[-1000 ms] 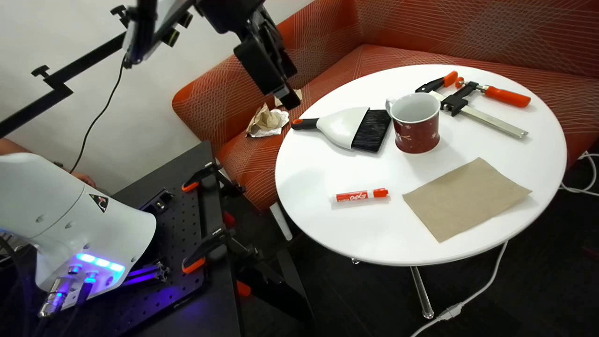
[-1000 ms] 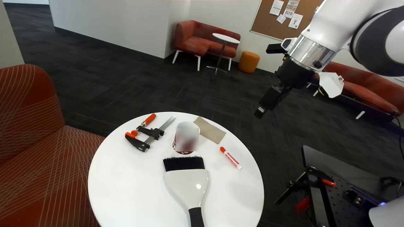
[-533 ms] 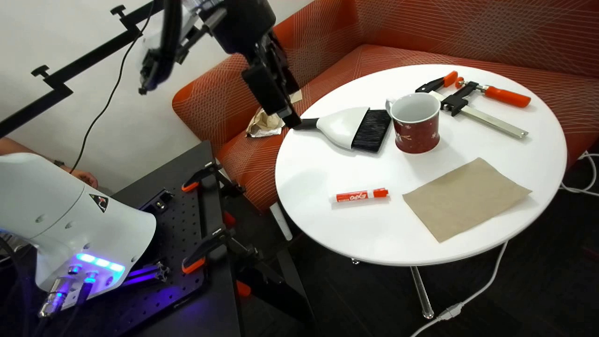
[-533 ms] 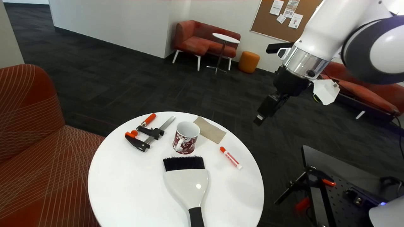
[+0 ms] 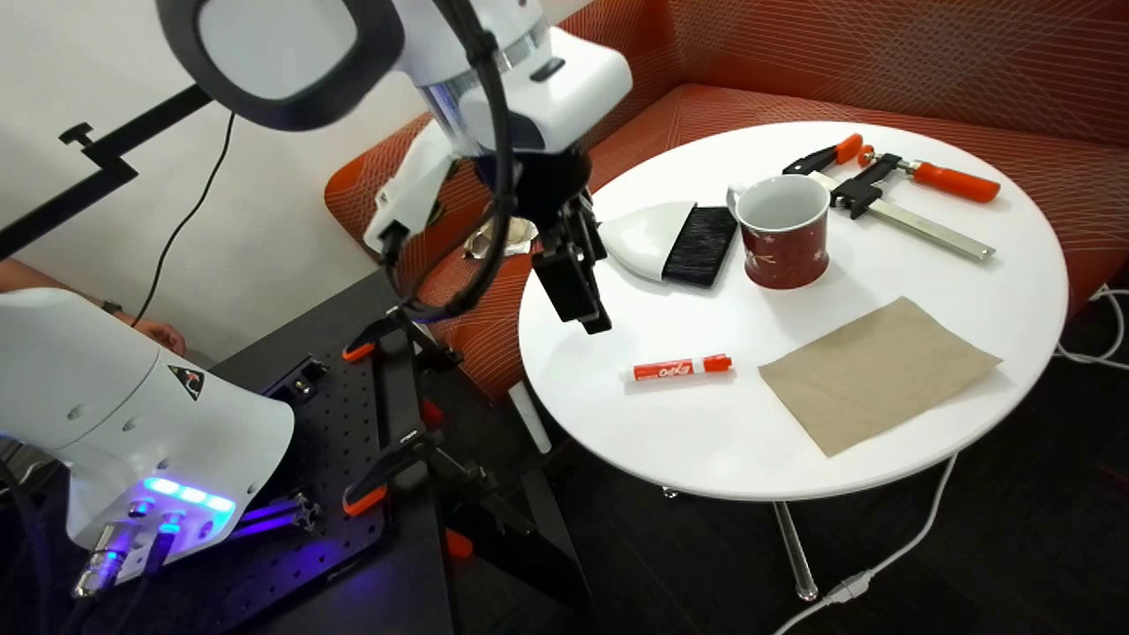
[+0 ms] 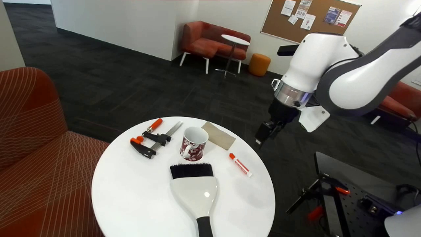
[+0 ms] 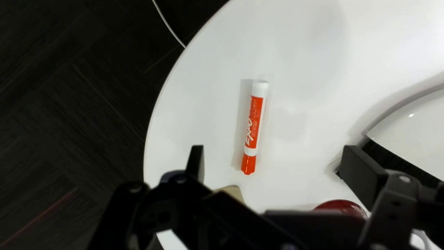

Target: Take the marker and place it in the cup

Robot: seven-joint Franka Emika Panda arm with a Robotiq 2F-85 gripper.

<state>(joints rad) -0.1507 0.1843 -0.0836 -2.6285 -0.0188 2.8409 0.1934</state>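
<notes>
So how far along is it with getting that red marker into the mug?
Done: nothing of the move itself, it seems; the marker lies on the white table. In hand: perhaps lining up, as the fingers hang open in the air, holding nothing. Left: gripping the marker, lifting it, carrying it to the upright mug and placing it inside.

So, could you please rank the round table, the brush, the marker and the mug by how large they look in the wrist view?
Largest to smallest, by visible area:
Round white table
Hand brush, cut off at the edge
Expo marker
Maroon mug: mostly hidden, too unsure to rank
</notes>
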